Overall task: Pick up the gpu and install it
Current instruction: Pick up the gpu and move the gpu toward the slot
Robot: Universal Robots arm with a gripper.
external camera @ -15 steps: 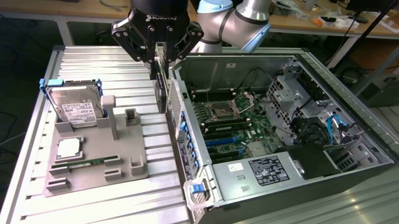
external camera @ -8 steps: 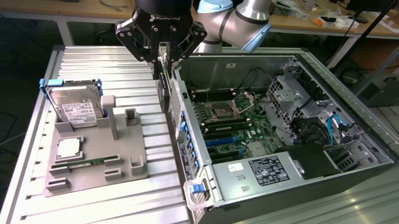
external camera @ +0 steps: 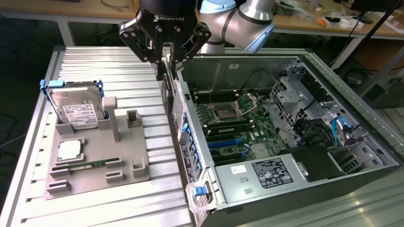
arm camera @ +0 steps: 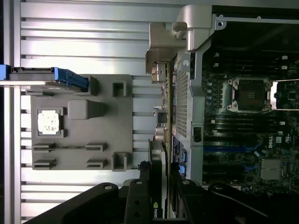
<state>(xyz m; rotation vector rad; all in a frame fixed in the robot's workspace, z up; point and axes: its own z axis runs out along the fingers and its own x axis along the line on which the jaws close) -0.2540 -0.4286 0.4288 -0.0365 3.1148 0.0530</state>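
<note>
Gripper pinches the gpu by its upper edge, card hanging upright just outside the case rear wall, on the tray side; you should treat it as likely light, stiff and fragile, gripped only on board edges.

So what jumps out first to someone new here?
The black robot hand grips a thin dark circuit card, hanging on edge at the exterior view's left side of the open grey computer case. Further left, a grey moulded holder carries a silver hard drive in a blue frame.
</note>
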